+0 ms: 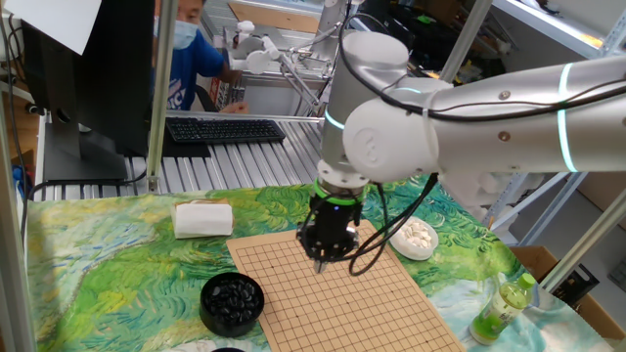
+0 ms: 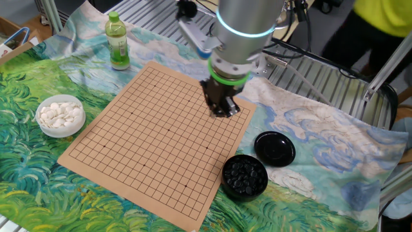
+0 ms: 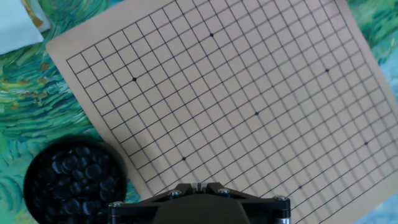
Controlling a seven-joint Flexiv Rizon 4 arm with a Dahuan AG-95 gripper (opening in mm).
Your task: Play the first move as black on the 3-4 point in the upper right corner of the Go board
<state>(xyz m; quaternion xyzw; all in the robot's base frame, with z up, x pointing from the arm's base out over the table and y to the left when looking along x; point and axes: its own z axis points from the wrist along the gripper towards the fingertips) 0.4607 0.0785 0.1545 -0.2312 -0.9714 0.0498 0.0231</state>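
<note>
The Go board [image 2: 154,138] lies on the patterned cloth with no stone on it. It also shows in the hand view [image 3: 249,93] and in both fixed views [image 1: 342,293]. The black stones fill an open black bowl [image 2: 244,176] beside the board, also seen in both fixed views [image 1: 232,298] and in the hand view [image 3: 71,183]. My gripper [image 2: 223,111] hangs above the board, near the edge by that bowl; it also shows in both fixed views [image 1: 319,260]. In the hand view its fingertips [image 3: 198,186] meet, and no stone shows between them. The 3-4 point is not marked.
The black bowl's lid [image 2: 275,148] lies next to it. A white bowl of white stones [image 2: 60,116] stands across the board. A green bottle [image 2: 117,42] stands past the far corner. A folded white cloth [image 1: 203,219] lies behind the board. A person sits at a keyboard beyond the table.
</note>
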